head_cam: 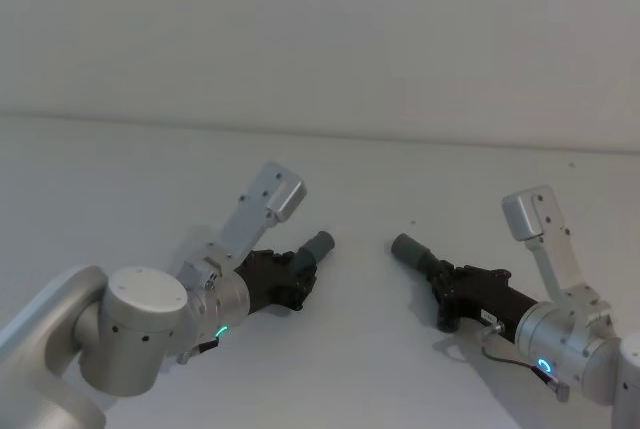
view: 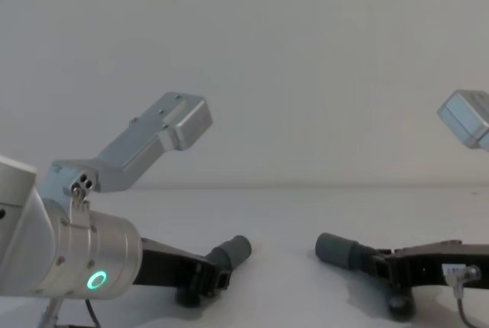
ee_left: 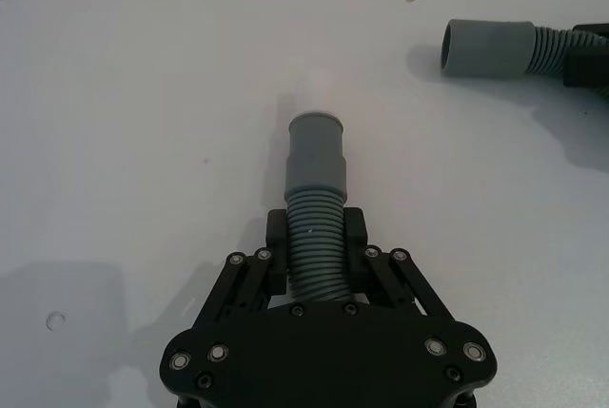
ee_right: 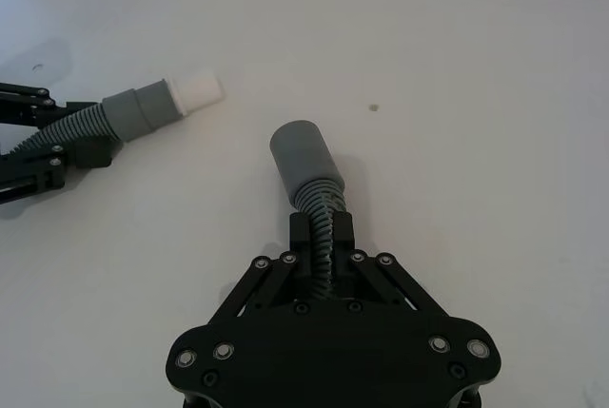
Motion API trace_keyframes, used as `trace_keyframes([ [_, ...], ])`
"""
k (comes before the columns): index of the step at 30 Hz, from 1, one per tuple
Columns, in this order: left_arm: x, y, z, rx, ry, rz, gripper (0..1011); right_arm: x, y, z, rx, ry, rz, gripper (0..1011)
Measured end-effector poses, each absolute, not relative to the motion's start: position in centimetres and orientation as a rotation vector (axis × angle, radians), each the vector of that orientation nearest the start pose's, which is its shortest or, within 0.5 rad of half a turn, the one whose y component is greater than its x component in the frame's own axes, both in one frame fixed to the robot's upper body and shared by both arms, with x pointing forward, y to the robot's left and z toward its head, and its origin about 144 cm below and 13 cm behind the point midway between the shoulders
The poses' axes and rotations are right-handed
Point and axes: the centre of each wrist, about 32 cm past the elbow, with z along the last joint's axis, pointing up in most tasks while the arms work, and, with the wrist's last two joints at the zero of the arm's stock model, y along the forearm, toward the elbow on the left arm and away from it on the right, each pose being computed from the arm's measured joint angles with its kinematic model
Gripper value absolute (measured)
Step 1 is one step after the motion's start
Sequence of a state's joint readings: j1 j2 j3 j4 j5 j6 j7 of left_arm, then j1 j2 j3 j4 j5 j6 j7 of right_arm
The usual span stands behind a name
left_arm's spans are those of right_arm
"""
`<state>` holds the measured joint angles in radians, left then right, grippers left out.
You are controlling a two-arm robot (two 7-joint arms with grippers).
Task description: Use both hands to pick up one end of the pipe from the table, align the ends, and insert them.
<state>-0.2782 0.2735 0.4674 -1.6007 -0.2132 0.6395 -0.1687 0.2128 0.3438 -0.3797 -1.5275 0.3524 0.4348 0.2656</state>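
Observation:
Two dark-grey pipe pieces lie low over the white table (head_cam: 130, 179), mouths facing each other across a gap. My left gripper (head_cam: 297, 274) (ee_left: 315, 227) is shut on the ribbed middle of the left pipe piece (ee_left: 314, 246). Its smooth cuff (head_cam: 320, 245) (ee_left: 316, 156) (view: 233, 251) sticks out ahead of the fingers, and the right wrist view shows a white tip (ee_right: 195, 91) on it. My right gripper (head_cam: 447, 286) (ee_right: 322, 230) is shut on the ribs of the right pipe piece (ee_right: 324, 218). That piece's cuff (head_cam: 408, 247) (ee_right: 303, 151) (view: 336, 250) points left.
The table's far edge (head_cam: 320, 134) meets a plain pale wall. A small dark speck (head_cam: 413, 221) marks the surface behind the gap between the two cuffs. Both silver arms come in from the lower corners.

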Motion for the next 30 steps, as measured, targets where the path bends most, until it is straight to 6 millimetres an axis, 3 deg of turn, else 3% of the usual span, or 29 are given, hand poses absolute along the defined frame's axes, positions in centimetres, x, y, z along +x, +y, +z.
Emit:
trace_keyframes([
  [16, 50.1, 17.3, 122.6, 0.534, -0.001, 0.943, 325, 49.9, -23.1, 118.0, -0.293, 0.104, -0.941, 104],
  [30, 50.2, 18.5, 125.3, 0.546, -0.299, 0.853, 325, 50.3, -26.0, 119.4, -0.287, -0.15, -0.903, 105],
])
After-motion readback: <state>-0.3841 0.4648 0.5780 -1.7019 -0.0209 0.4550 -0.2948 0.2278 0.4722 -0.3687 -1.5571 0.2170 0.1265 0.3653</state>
